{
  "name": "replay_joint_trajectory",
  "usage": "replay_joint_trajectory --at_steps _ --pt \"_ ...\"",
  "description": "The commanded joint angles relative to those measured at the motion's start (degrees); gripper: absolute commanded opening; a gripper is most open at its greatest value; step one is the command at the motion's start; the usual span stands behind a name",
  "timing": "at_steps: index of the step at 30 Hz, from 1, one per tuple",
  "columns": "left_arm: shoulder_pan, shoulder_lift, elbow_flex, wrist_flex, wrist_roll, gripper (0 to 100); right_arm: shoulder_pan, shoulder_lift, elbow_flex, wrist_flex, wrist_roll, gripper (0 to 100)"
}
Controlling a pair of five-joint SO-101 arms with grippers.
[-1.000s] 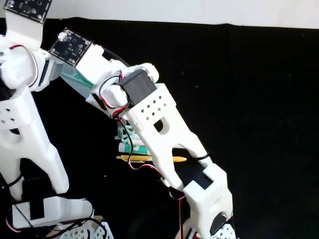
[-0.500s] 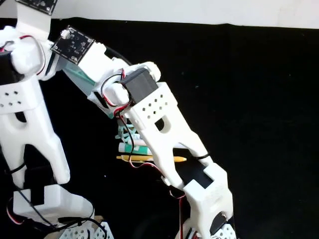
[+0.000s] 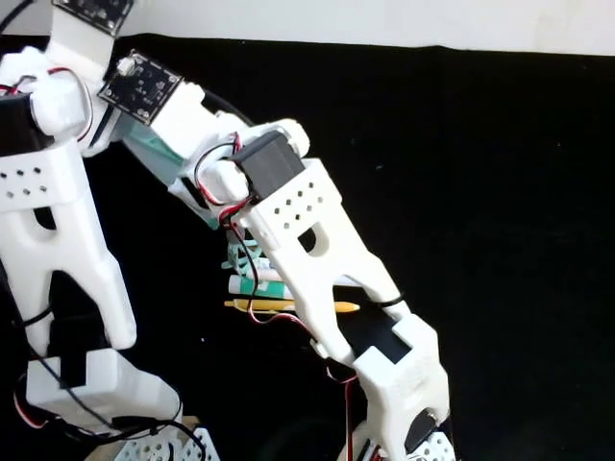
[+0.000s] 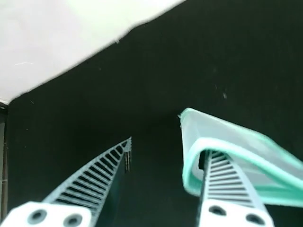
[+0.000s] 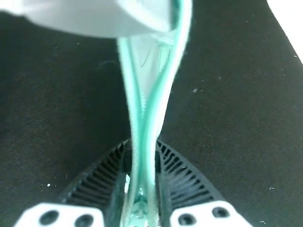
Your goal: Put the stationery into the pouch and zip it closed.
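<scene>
A translucent teal-edged pouch (image 3: 159, 154) hangs lifted above the black table at the far left, between the two arms. My right gripper (image 5: 141, 151) is shut on the pouch's (image 5: 151, 85) zip edge, which runs straight up between its fingers. My left gripper (image 4: 165, 146) is open, and the pouch's (image 4: 227, 137) end is draped over one finger while the other finger stands free. The stationery, a bunch of teal and white pens (image 3: 246, 271) with a yellow pencil (image 3: 341, 306), lies on the table and is partly hidden under the right arm.
The right arm's white links (image 3: 317, 250) slant across the middle from the front edge to the far left. The black tabletop (image 3: 500, 240) stretches off to the right. A white strip (image 3: 384, 24) borders the table's back edge.
The left arm has risen and shifted slightly in the high view. The right arm and the pouch have stayed almost still.
</scene>
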Motion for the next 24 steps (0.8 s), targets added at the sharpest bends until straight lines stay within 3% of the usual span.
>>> replay_joint_trajectory --at_steps 1,4,18,24 --pt "-0.7 0.0 -0.1 2.2 -1.7 25 1.0 0.0 0.5 0.1 -0.3 0.6" --pt "-0.7 0.1 -0.1 3.3 -1.8 24 1.0 0.0 0.5 0.2 -0.3 0.6" --pt "-0.7 0.1 3.3 3.3 -5.3 0 1.0 0.0 0.5 0.2 -0.3 0.6" --pt "-0.7 0.1 3.4 3.4 -4.9 1 0.9 0.0 0.2 0.1 -0.3 0.6"
